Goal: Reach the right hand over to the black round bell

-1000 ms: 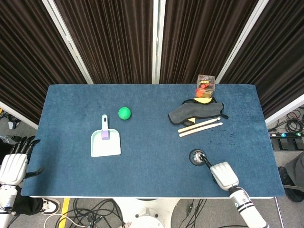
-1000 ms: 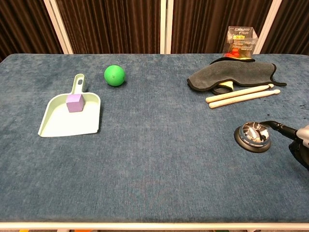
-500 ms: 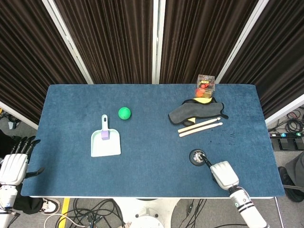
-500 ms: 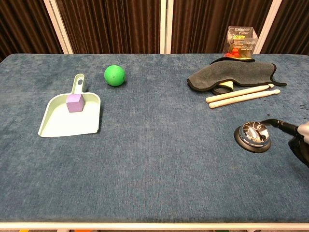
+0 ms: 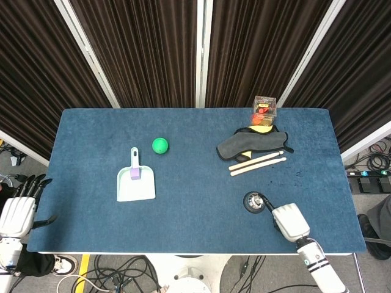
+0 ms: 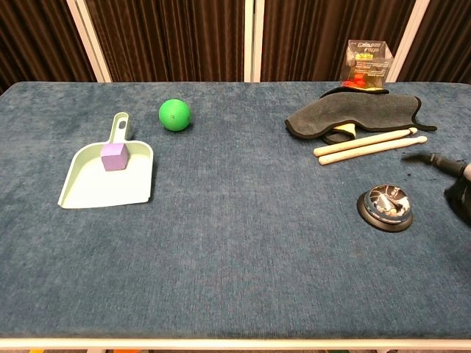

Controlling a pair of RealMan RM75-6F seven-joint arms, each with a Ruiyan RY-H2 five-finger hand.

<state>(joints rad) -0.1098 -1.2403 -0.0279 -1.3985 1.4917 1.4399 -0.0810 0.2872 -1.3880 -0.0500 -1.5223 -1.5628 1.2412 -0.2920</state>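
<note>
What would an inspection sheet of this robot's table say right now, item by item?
Surface: blue table, carpet-like cover.
Job's things: black round bell upright near the front right; right hand beside it, one of its fingers raised, not touching the bell.
Clutter: dustpan holding a purple cube; green ball; grey cloth; two wooden sticks; clear box at the back edge.
Hands: left hand off the table's left edge, holding nothing, fingers apart.
Cables: loose cables on the floor.
Surroundings: dark curtains behind.
</note>
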